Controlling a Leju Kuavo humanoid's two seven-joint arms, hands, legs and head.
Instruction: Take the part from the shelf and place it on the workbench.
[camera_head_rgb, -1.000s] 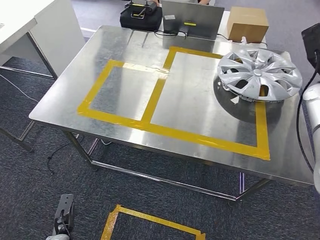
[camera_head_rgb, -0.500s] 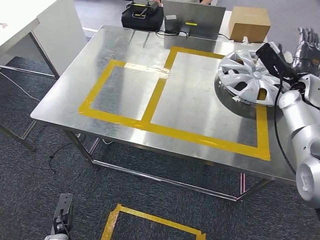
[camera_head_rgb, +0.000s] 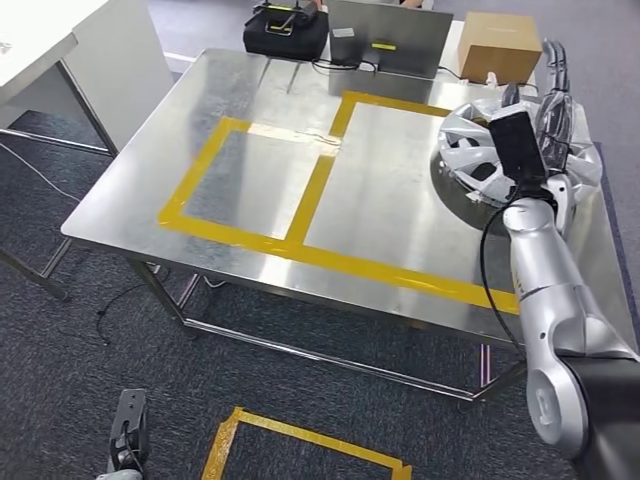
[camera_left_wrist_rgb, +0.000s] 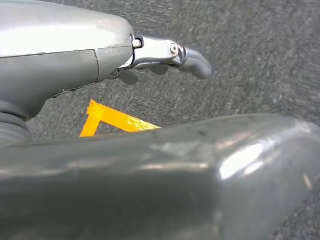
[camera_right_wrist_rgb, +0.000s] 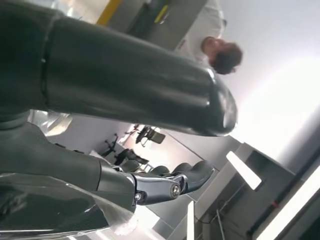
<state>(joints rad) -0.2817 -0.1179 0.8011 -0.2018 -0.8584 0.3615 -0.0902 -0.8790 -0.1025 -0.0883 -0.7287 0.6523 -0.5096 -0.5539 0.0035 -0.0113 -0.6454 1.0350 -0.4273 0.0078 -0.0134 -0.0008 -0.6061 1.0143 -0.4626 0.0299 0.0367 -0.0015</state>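
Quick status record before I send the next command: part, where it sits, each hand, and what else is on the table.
part: silver wheel cover
location: on the steel workbench, at the right end of the larger yellow-taped rectangle
right hand: raised over the wheel cover, fingers spread; contact with it cannot be told
left hand: hangs low above grey carpet, holds nothing
far edge of table: black case, laptop, cardboard box

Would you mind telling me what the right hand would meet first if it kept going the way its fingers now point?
Probably nothing soon: the right hand, above the hubcap, points up and away past the table's far edge. The cardboard box lies left of that line, though depth is unclear.
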